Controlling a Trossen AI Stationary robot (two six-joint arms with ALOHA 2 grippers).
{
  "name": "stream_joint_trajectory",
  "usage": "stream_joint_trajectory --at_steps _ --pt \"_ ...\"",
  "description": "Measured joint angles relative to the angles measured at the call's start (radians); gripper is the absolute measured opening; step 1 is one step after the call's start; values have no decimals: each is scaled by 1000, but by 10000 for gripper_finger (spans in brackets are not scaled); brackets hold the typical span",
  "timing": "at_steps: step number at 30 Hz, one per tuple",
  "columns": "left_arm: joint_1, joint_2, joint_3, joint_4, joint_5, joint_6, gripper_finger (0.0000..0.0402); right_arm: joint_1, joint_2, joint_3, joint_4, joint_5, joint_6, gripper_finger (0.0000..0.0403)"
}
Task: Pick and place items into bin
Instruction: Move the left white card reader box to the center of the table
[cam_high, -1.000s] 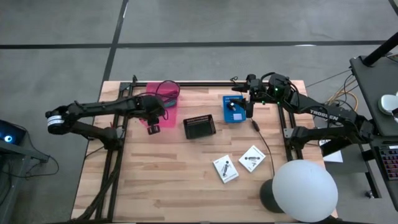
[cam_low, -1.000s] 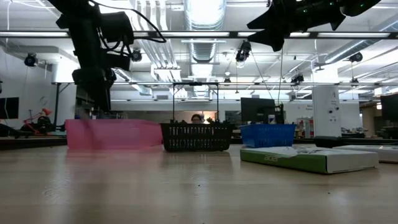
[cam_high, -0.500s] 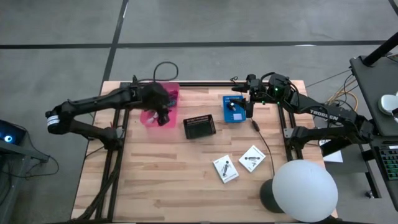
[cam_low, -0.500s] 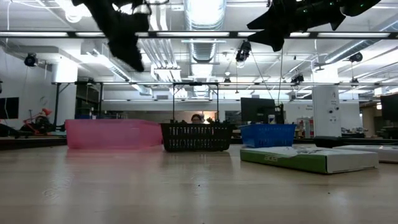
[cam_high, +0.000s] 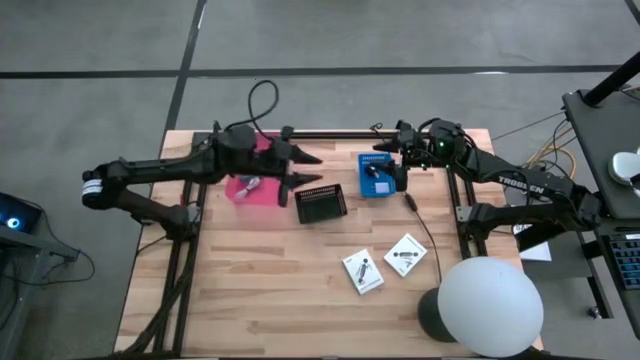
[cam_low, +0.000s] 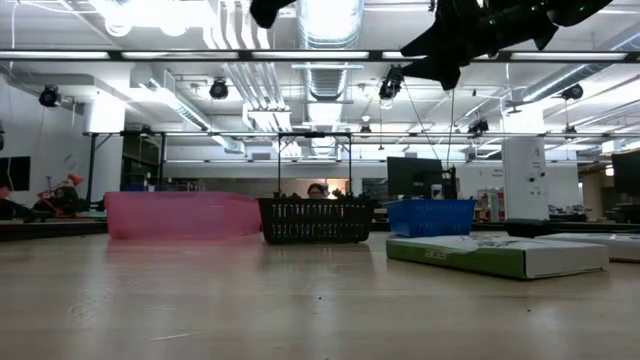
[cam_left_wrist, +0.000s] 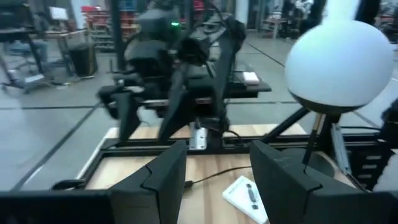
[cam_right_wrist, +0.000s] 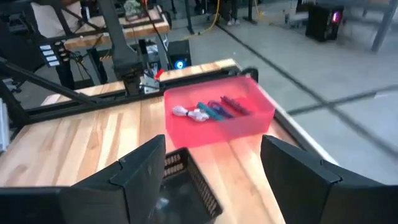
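Currently the left gripper (cam_high: 312, 168) is open and empty, fingers pointing toward the table's right, hanging raised between the pink bin (cam_high: 270, 193) and the black basket (cam_high: 321, 203). The right gripper (cam_high: 398, 176) is also open and empty, hovering at the blue bin's (cam_high: 375, 177) right edge.

What's already binned: the right wrist view shows pen-like sticks (cam_right_wrist: 217, 109) and a small silvery bit (cam_right_wrist: 181, 111) lying inside the pink bin.

What's left on the table: 2 white flat packets (cam_high: 363, 271) and (cam_high: 405, 254), side by side on the near-right part, well clear of all 3 bins. Both sit tilted, so their long axes run diagonal to the table edges.

Key relation: the packets lie toward the near edge from both grippers, but far closer to the right arm's side. The right gripper is nearer, I'd say. A cable (cam_high: 420, 220) runs just beside the right-hand packet, a snag risk on approach.
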Motion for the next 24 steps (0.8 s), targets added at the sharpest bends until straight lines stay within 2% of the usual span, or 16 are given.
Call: stream_joint_trajectory --at_steps 5,10,12,16,20,24 --pt "-20 59 -1 10 -2 -1 164 0 0 0 -34 -29 170 249" --pt "-20 89 -7 5 -33 -54 164 10 12 0 -34 -243 374 244" --pt "-20 93 -7 -5 -53 -61 164 27 20 0 -34 -288 462 241" --pt "-20 83 -7 -27 -113 -62 164 79 38 0 -43 -303 596 239" --pt "-20 48 -1 -88 -137 -79 164 120 44 0 -49 -370 711 239" --pt "-20 -8 -5 -175 -179 -79 164 146 44 0 -50 -365 815 239"
